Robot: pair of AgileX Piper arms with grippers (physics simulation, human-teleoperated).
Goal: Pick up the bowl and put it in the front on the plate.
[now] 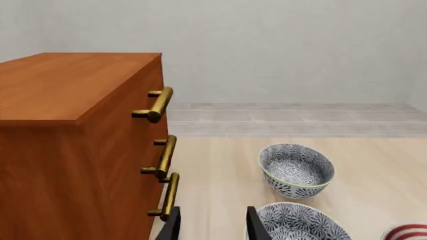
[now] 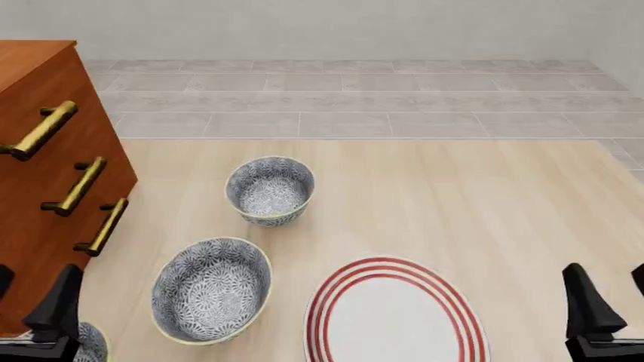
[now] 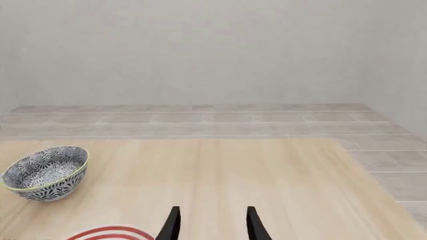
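Three look-alike blue-grey floral bowls stand on the wooden table. The far bowl is upright. A larger-looking near bowl sits left of the plate, which is white with red rings. Only a sliver of a third bowl shows at the bottom left, beside my left gripper. That gripper is open and holds nothing. My right gripper is open and empty too, to the right of the plate.
A brown wooden drawer cabinet with brass handles stands along the table's left side, close to my left gripper. Beyond the table's far edge lie a grey tiled floor and a plain wall.
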